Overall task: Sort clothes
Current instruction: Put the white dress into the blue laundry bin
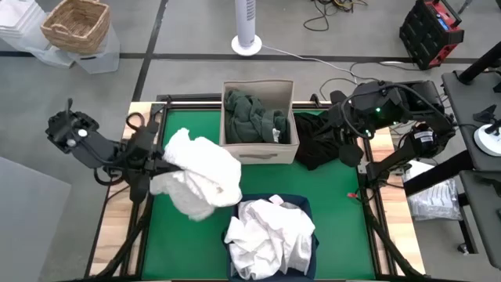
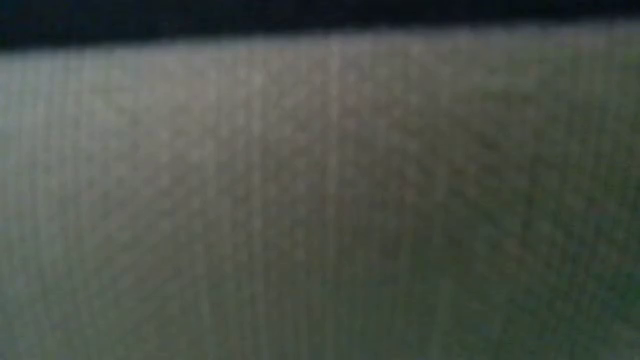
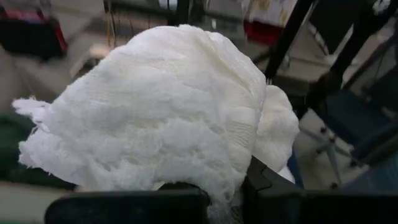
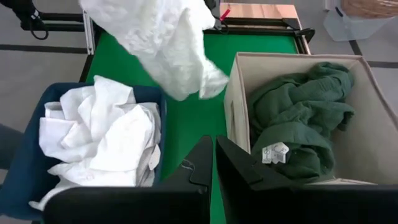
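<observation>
White knit fabric fills most of the left wrist view: a white garment (image 3: 168,106) bunched in the left gripper (image 3: 224,193), whose dark fingers (image 3: 273,186) are closed on the cloth at its lower edge. From above, this garment (image 1: 200,176) hangs in a loose lump over the green mat (image 1: 337,223), on the left half of the table, with its lowest fold drooping toward the navy blue bin (image 1: 309,205).

The bin sits at the front edge of the table, ahead and to the right of the held garment, and already holds a heap of white clothes (image 1: 270,235). The garment's bulk runs roughly along the line from the gripper to the bin, so the carry looks to be a short sweep to the right and forward, until the cloth is over the bin's opening, then release. The trailing fold may catch on the near rim.

Behind it, the beige fabric box (image 1: 258,149) holds dark olive green clothes (image 1: 254,117). A black garment (image 1: 321,141) lies on the table just right of that box, beneath the right arm. The right gripper (image 4: 214,155) hovers above the black garment, its jaws closed together and holding nothing. The left arm is plainly the nearer one for this drop. The low view is blocked by something close to its lens.
</observation>
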Available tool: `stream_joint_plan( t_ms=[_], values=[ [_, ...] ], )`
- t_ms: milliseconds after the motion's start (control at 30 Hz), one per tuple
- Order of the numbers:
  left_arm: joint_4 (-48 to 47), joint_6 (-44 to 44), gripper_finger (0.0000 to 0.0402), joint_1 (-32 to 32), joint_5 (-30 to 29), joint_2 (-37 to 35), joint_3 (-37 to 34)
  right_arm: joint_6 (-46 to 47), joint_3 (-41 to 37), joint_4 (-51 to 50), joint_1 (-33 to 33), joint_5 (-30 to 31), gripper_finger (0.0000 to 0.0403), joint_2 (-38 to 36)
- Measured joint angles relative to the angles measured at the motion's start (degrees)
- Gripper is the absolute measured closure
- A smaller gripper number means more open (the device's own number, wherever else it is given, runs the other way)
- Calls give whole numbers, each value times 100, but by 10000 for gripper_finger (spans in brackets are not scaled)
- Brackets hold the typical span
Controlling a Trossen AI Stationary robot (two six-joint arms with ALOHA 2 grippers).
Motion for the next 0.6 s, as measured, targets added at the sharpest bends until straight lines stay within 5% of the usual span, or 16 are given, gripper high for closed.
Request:
stream_joint_plan(
  t_ms=[500, 600],
  values=[
    [645, 1951, 395, 0, -446, 1492, 2763, 308, 0, -15, -2, 900, 390, -718],
    [1521, 2561, 395, 18, -131, 1452, 2476, 348, 0, 16, -2, 995, 390, -810]
  ],
)
